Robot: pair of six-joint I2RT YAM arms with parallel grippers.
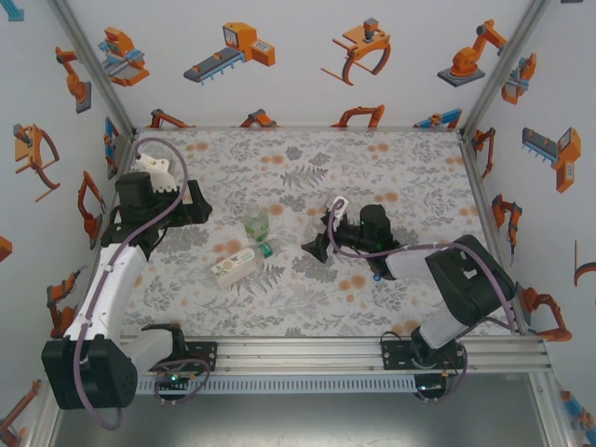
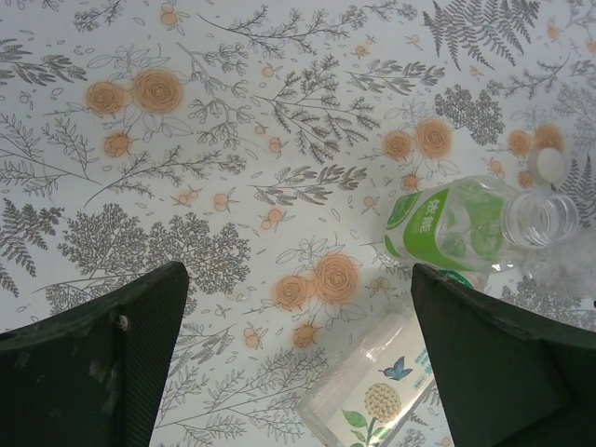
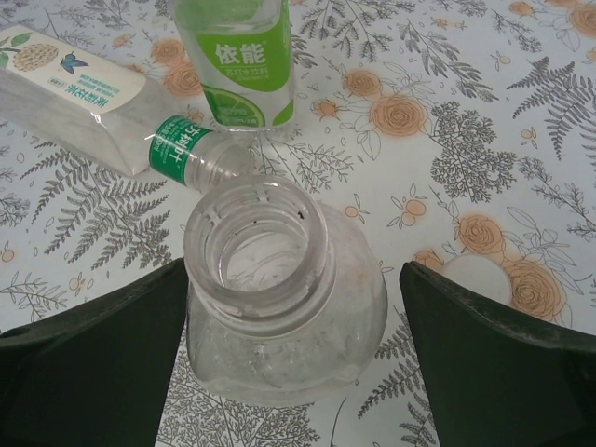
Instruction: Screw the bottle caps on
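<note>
A clear bottle stands upright and uncapped between the fingers of my right gripper. The left finger touches its side and the right finger stands apart, so the gripper is open. From above, that gripper sits mid-table. Just beyond lies a whitish bottle with a flower label, its mouth bare. A green-labelled bottle is behind it, also uncapped. A whitish round cap rests near its mouth. My left gripper hangs open over the cloth beside the flower-label bottle. A small blue cap peeks from under the right arm.
The table wears a floral cloth and is walled in by white panels on three sides. A metal rail carrying both arm bases runs along the near edge. The left arm reaches up the left side.
</note>
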